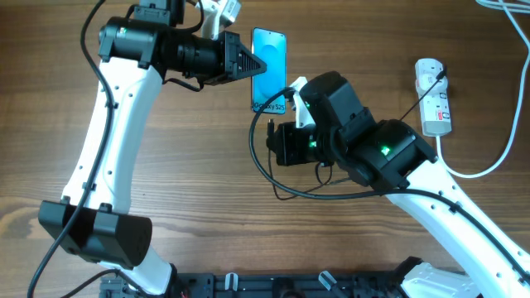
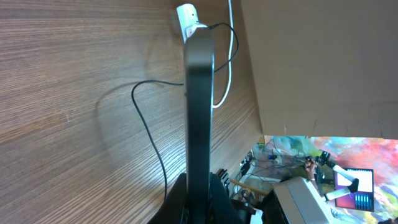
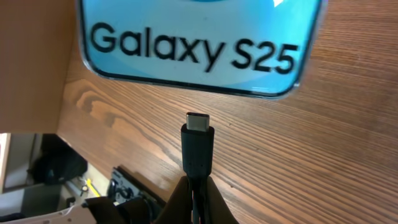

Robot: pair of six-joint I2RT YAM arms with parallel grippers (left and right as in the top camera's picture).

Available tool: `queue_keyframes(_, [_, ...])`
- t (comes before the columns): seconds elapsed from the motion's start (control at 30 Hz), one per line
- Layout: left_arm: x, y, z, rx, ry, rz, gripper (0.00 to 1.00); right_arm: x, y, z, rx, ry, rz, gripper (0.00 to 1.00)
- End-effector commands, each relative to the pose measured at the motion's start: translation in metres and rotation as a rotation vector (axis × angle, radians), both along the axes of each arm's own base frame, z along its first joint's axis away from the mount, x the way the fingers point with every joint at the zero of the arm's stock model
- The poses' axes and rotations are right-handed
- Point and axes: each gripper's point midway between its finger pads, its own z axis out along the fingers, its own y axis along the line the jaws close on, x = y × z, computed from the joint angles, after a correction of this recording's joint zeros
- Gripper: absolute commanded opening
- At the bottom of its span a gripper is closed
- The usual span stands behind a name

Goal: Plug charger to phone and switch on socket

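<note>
Charger (image 3: 198,140) tip pinched in right hand (image 3: 196,198), just short of phone (image 3: 199,43); left hand (image 2: 199,204) pinches phone.

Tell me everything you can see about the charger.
The charger is a thin black cable with a dark moulded connector and a silver metal tip. The right gripper pinches it behind the connector, tip aimed at the end of the phone, not yet in. The cable loops over the table to the socket.
</note>
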Motion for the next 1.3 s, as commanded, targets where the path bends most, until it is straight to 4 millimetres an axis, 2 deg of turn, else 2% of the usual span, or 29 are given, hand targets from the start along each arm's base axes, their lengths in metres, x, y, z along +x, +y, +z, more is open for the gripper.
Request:
queue_keyframes(0.0, [-0.005, -0.003, 0.014, -0.042, -0.035, -0.034, 0.04, 0.000, 0.005, 0.013, 0.041, -0.013, 0.017, 0.05])
queue_keyframes(0.8, [-0.013, -0.003, 0.013, -0.046, -0.028, -0.064, 0.04, 0.006, 0.004, 0.015, 0.037, -0.035, -0.003, 0.05])
queue_keyframes(0.9, [-0.016, -0.007, 0.019, -0.084, -0.024, -0.085, 0.04, 0.005, 0.004, 0.015, 0.039, -0.030, -0.008, 0.05])
queue_keyframes(1.27, [-0.012, -0.007, 0.020, -0.084, -0.052, -0.086, 0.04, 0.000, 0.006, 0.014, 0.047, -0.015, 0.019, 0.05])
